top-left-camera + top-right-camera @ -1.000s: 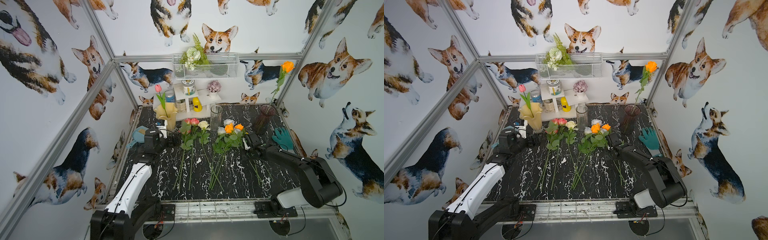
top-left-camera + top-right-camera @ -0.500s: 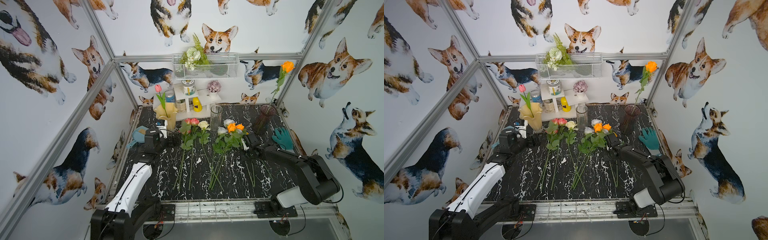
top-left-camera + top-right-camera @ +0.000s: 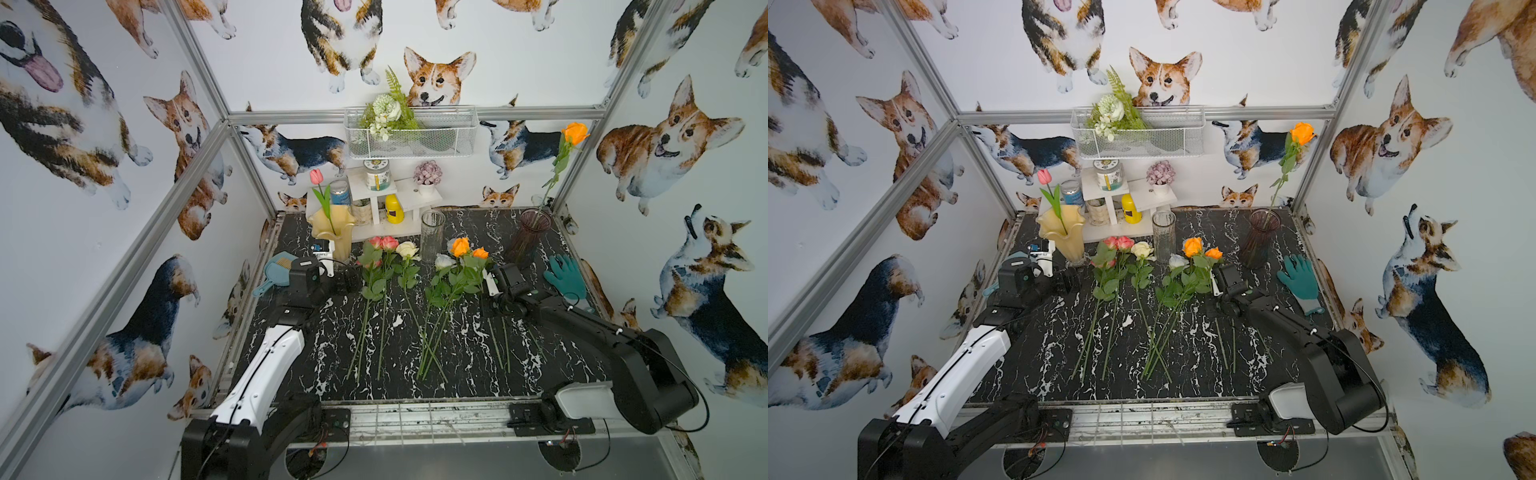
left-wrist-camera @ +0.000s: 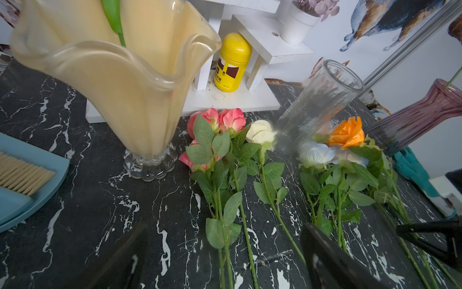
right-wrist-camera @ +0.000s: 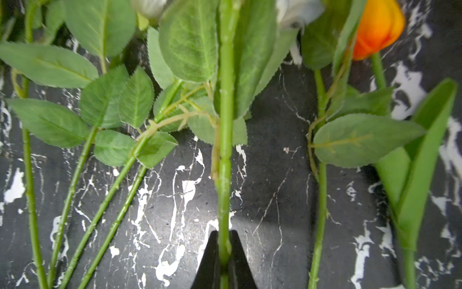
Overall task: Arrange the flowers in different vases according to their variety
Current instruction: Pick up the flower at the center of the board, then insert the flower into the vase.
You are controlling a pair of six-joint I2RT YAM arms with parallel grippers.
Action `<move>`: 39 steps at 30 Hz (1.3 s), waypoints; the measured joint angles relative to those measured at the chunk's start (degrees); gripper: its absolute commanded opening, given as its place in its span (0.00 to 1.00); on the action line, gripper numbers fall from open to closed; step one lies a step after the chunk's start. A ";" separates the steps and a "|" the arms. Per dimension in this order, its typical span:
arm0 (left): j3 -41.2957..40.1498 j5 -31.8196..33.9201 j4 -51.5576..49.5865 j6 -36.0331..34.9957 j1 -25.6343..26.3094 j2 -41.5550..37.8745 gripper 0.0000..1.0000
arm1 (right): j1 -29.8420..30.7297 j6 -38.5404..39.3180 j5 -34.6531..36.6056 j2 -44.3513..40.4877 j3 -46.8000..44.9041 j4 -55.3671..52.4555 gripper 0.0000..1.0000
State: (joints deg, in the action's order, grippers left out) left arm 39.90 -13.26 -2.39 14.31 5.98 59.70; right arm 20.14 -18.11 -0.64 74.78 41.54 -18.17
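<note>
- Broadly, enclosure: corgi-print walls (image 3: 104, 137) stand behind and to both sides of the clear vase (image 3: 432, 235). Room looks tight for swinging long stems.
- Tabletop (image 3: 465, 374): black with white veins, hard and level, spreading in front of the clear vase. Stems lie flat on it, so fingers must come in low.
- Cream vase (image 3: 334, 232): wavy rim, well to the left of the clear vase. One pink tulip (image 3: 316, 176) stands in it.
- Purple vase (image 3: 530, 241): well to the right of the clear vase. One orange rose (image 3: 575, 133) stands in it, leaning.
- Loose flowers: pink roses (image 3: 384, 243) and cream rose (image 3: 407, 249) lie just left of the clear vase, orange heads (image 3: 460, 246) and pale-blue rose (image 3: 444, 262) just right. Stems fan towards the robot, some crossing. Probably light, springy and head-heavy. Take hold on bare stem below the leaves, since heads would crush.
- Left gripper (image 4: 225, 225): fingers spread wide, empty, low beside the cream vase, left of the clear vase.
- Right gripper (image 5: 224, 234): right and in front of the clear vase, fingers pinched on one green stem (image 5: 225, 150) below its leaves. Its head is hidden by foliage.
</note>
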 measured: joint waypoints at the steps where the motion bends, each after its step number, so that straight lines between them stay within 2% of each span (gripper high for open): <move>1: -0.02 0.00 0.00 0.00 0.00 0.00 1.00 | 0.00 -0.24 0.57 -1.22 0.13 0.00 0.00; 11: -0.02 -0.02 -0.28 0.39 0.70 0.00 1.00 | 0.00 -0.96 5.44 -13.11 2.86 -0.26 0.00; 17: 0.00 -0.04 -2.34 -0.35 1.07 0.02 1.00 | -0.02 0.83 9.51 -16.39 7.13 1.46 0.00; 29: 0.00 -0.11 -3.85 -0.76 1.95 0.68 1.00 | -2.23 8.24 16.44 -14.73 18.21 8.04 0.00; 39: 0.00 -0.11 -3.87 -0.76 2.36 1.11 1.00 | -10.97 12.04 16.79 -9.81 26.34 16.52 0.00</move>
State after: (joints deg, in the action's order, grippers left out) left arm 39.90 -13.37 -6.26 13.54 8.34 60.82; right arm 9.17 -6.07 16.14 64.97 67.88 -1.65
